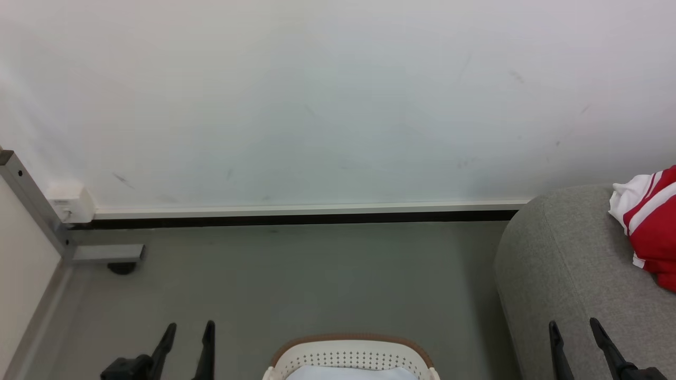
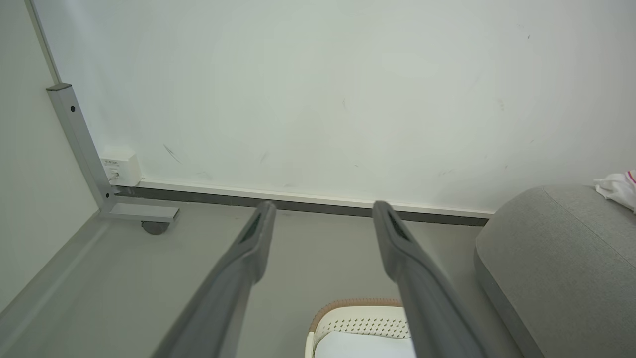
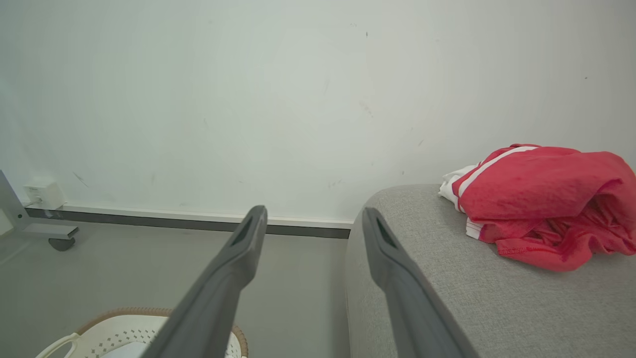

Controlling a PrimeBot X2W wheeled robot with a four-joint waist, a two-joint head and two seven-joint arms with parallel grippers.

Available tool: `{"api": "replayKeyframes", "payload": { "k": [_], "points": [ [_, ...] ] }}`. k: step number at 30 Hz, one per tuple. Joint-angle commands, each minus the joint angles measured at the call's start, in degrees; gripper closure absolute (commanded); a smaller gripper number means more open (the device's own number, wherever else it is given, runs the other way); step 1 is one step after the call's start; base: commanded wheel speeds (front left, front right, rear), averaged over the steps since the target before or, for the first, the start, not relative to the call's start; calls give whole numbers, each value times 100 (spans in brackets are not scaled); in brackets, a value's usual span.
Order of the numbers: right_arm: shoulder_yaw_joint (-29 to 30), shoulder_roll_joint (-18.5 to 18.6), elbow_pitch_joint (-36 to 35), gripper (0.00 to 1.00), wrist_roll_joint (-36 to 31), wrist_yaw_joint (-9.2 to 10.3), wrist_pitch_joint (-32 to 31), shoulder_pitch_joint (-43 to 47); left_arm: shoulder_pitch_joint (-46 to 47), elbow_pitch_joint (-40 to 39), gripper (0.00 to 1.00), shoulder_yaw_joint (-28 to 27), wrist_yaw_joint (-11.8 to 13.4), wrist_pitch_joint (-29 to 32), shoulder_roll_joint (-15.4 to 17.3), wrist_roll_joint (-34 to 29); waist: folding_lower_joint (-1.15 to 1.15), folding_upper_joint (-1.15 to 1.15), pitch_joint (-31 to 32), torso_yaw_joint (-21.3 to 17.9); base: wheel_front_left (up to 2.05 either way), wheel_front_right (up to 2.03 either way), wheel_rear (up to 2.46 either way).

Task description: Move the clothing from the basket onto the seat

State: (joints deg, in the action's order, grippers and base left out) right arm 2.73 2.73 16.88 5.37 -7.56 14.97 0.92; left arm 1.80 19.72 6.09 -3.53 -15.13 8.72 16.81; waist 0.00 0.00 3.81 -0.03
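We find the left gripper (image 1: 190, 325) and right gripper (image 1: 573, 322) spread wide, holding nothing. The clothing (image 3: 541, 199) lies heaped on the seat (image 3: 447, 288) beyond the right one, evidently delivered. The basket (image 1: 351, 354) sits between them.

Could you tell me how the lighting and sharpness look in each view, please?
Head view: soft, even light, no glare; the basket interior looks washed out. Left wrist view: the left gripper looms close and slightly soft. Right wrist view: the clothing is sharp, with gentle fold shadows.
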Motion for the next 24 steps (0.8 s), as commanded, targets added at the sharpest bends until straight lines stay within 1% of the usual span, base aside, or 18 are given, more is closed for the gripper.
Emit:
{"api": "replayKeyframes", "payload": {
  "k": [1,7,8,12,14,18,19,20,24],
  "points": [
    [-18,14,29,0,43,15,14,-51,-32,23,0,-76,-45,-2,-32,-129,0,0,-2,-5,0,0,0],
    [-126,14,66,0,94,15,14,22,-3,67,0,-224,-134,-2,-142,-284,0,0,5,3,0,0,0],
    [-129,1,55,100,84,0,0,13,3,55,100,-214,-126,0,-143,-235,0,0,4,1,0,0,0],
    [-139,-66,239,100,123,0,-44,92,-79,234,100,-196,-129,23,-220,-214,0,0,5,4,0,0,0],
    [-75,-62,264,100,473,0,-169,9,-8,251,100,-290,-140,153,-235,97,0,0,-4,3,0,0,0],
    [-48,-56,236,100,947,1,-286,-42,30,211,100,-351,-155,275,-254,525,0,0,-15,3,0,0,0],
    [-48,-56,236,100,947,1,-286,-42,30,211,100,-351,-155,275,-254,525,0,0,-15,3,0,0,0],
    [-42,-54,214,100,1176,1,-334,-60,42,181,100,-371,-162,324,-264,732,0,0,-21,3,0,0,0],
    [-33,-50,181,100,1508,1,-404,-87,56,129,100,-401,-162,397,-277,1034,0,0,-30,4,0,0,0]
  ]
}}
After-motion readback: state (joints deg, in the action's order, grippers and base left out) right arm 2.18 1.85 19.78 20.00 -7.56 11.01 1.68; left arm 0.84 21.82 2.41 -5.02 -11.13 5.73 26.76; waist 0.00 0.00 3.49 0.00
